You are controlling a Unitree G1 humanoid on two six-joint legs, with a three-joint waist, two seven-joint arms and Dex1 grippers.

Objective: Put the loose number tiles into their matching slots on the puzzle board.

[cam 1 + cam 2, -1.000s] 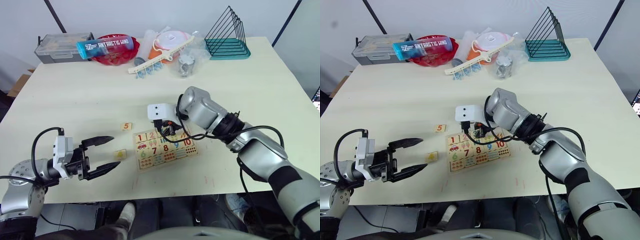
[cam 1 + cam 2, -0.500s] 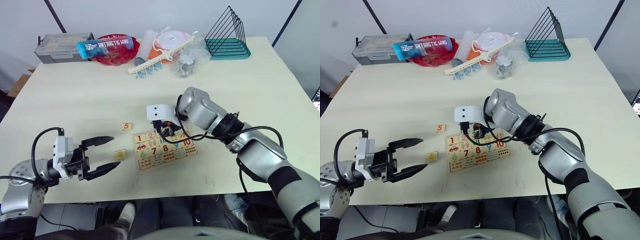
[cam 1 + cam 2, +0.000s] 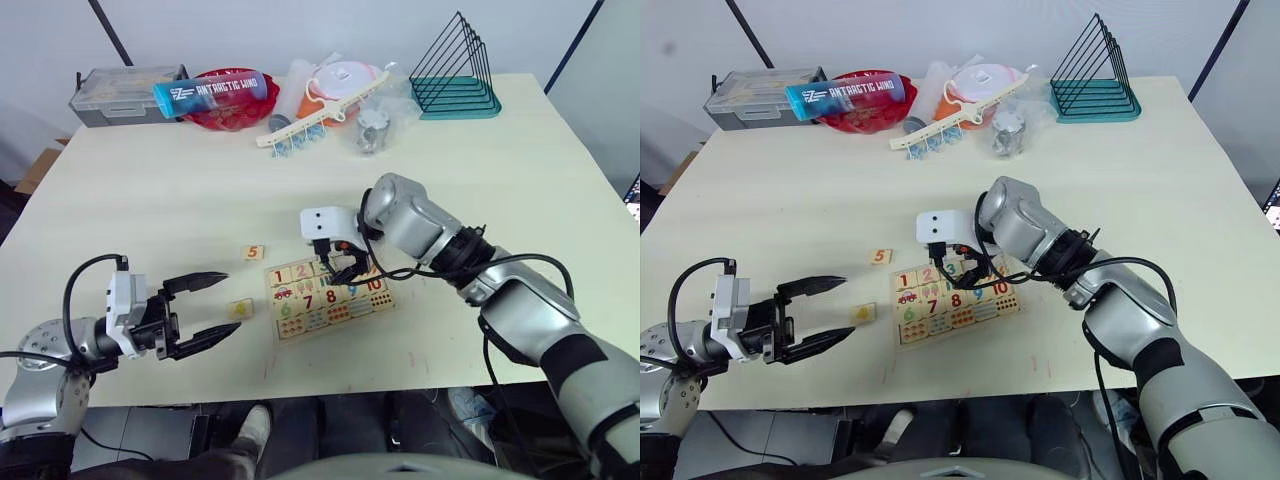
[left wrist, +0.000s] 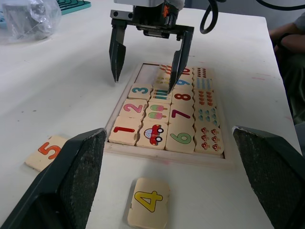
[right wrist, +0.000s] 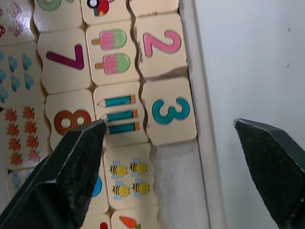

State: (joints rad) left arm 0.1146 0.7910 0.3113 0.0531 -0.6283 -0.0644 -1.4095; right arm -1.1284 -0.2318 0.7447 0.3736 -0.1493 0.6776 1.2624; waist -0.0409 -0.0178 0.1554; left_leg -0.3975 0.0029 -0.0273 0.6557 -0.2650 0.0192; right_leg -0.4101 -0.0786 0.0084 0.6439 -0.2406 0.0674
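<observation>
The puzzle board lies near the table's front edge. Tiles 1, 2 and 3 sit in its top row, and the slots past the 3 are bare. My right gripper hovers open just above the 3, its fingers straddling that row and holding nothing. Loose tile 5 rests left of the board. Loose tile 4 lies nearer the front, right at the tips of my open left gripper, which points at the board.
Along the far edge stand a grey box, a red bowl with a blue can across it, bagged items and a teal wire rack. A person's sleeve shows beyond the board.
My right gripper has opened over the board, leaving tile 3 in its slot, and shifted slightly right. The left arm and tiles 4 and 5 have not moved.
</observation>
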